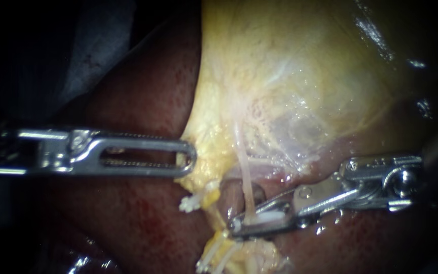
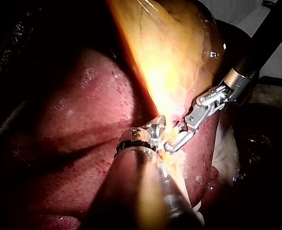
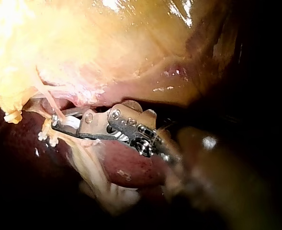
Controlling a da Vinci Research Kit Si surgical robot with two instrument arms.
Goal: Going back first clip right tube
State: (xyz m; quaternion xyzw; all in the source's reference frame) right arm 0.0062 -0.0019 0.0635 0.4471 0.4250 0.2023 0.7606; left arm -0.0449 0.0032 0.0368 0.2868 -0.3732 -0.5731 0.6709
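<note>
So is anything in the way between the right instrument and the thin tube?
Nothing visible. The right instrument is at the tube, its jaws shut on the white clip right where the tube passes. The left instrument grips the gallbladder off to the side.

Left instrument [image 1: 189, 157] comes in from the left, clamped on the gallbladder's [image 1: 290, 76] left edge, liver [image 1: 128, 218] underneath. Lower right, the right instrument [image 1: 239, 225] reaches across, a clip [image 1: 269, 217] held in its tip, around the right tube [image 1: 248, 187] below the gallbladder.
</note>
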